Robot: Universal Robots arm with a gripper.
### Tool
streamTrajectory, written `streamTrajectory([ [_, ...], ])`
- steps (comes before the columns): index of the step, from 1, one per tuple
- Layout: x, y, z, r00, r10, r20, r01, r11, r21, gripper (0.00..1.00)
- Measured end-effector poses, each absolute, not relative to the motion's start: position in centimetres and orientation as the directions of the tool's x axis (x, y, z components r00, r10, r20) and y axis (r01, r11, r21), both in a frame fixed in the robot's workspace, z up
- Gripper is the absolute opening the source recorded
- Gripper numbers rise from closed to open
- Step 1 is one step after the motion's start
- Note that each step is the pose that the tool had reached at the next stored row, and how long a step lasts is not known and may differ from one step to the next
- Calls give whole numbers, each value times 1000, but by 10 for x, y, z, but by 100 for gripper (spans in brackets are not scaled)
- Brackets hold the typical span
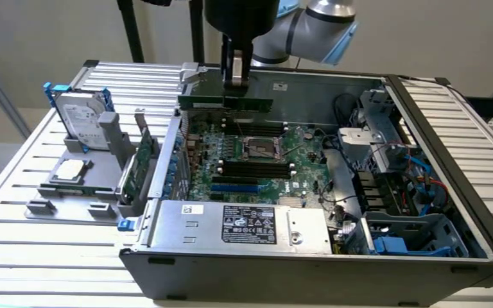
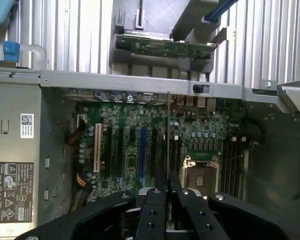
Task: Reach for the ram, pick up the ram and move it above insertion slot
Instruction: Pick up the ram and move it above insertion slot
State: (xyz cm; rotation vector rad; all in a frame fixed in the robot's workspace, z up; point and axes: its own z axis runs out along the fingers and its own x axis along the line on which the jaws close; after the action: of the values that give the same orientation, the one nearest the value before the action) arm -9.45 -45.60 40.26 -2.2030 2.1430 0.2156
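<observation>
My black two-fingered gripper holds the ram, a long, thin green circuit stick, in the air above the green motherboard of an open grey computer case.

My fingers are pinched nearly closed on the stick, which the wrist view catches edge-on as a thin line over the board. Below it lie the black memory slots beside the silver processor socket. A white-and-black label on the metal power supply carries print too small to read. Outside the case, at the exterior view's left, a silver hard drive and a wider green expansion card stand upright in a grey holder on the slatted metal table.
</observation>
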Motion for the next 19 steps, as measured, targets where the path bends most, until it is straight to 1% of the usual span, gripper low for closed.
streamTrajectory([
  [8,-73,-445,402,22,-991,-129,-998,-29,54,13],
  [19,-52,-438,400,1,-995,-99,-998,-7,55,13],
])
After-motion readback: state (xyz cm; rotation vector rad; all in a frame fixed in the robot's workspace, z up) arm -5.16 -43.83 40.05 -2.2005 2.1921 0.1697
